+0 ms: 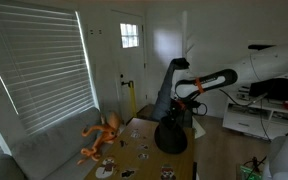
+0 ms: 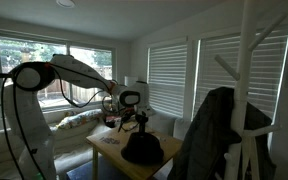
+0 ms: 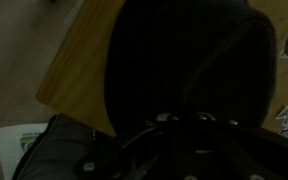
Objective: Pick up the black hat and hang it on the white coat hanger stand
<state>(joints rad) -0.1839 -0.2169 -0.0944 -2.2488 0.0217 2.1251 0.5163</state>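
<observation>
The black hat (image 1: 172,138) sits crown up on the wooden table (image 1: 144,150); it also shows in an exterior view (image 2: 142,149). It fills the middle of the dark wrist view (image 3: 199,60). My gripper (image 1: 184,113) is closed on the hat's crown, pointing down, as the exterior view from the window side (image 2: 137,125) also shows. Its fingers are nearly shut. The white coat hanger stand (image 2: 249,90) rises at the table's end with a long dark jacket (image 2: 209,130) hung on it. The stand's pegs (image 1: 188,48) show above the jacket (image 1: 165,95).
An orange plush toy (image 1: 102,137) lies on the grey sofa (image 1: 44,150) beside the table. Small cards and objects (image 1: 142,152) are scattered on the table. A white door (image 1: 129,60) stands behind. Window blinds (image 1: 39,60) run along the wall.
</observation>
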